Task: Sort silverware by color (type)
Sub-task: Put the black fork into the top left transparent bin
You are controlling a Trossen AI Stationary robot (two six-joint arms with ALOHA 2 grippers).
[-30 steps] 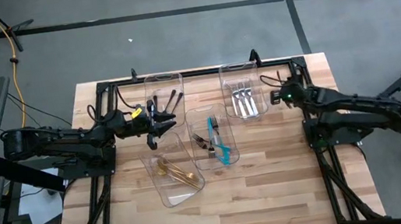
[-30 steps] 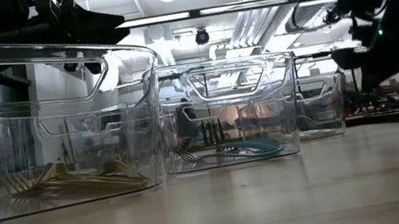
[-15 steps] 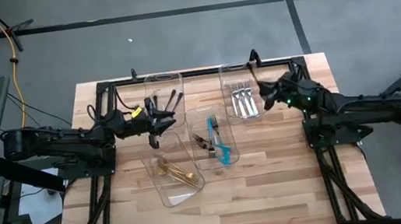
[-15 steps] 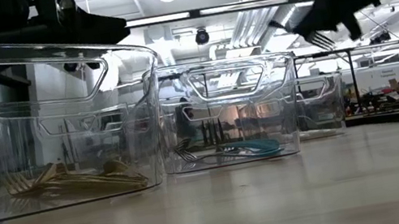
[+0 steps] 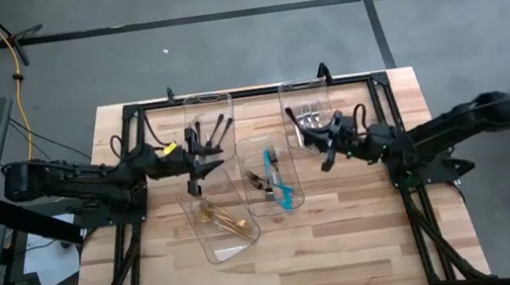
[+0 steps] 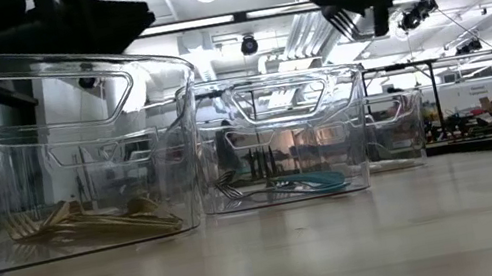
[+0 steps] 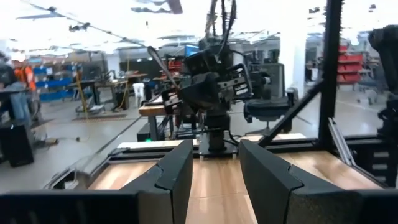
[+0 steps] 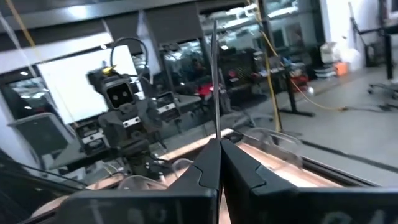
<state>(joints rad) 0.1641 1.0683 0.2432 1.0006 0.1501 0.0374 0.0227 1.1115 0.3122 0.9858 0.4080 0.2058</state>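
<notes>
Four clear bins hold silverware. Black pieces stand in the far left bin (image 5: pixel 209 121), silver forks lie in the far right bin (image 5: pixel 308 115), teal-handled and other pieces lie in the middle bin (image 5: pixel 270 175), and gold ones lie in the near left bin (image 5: pixel 219 225). My right gripper (image 5: pixel 314 137) hovers level over the near end of the silver bin, shut on a dark fork (image 6: pixel 336 12). My left gripper (image 5: pixel 200 160) is open between the black and gold bins, with nothing between its fingers (image 7: pixel 180 171). My right gripper pinches the dark fork between its two shut fingers (image 8: pixel 208 158), which reach level from the table's right side. The slim handle (image 8: pixel 215 74) sticks out past the fingertips and slants upward. In the low view the tines (image 6: pixel 344 21) sit close to the gripper. The fork is lifted clear above the bins.
A black frame (image 5: pixel 248 91) runs along the far edge and down both sides of the wooden table (image 5: pixel 350 249). Both arms reach in toward the middle and face each other. The nearest part of the table is bare wood.
My right gripper has swung from the table's far right toward the middle, rising and tipping from pointing down to level. It has stayed shut and carried the dark fork clear over the silver bin. My left gripper has kept its place and stays open.
</notes>
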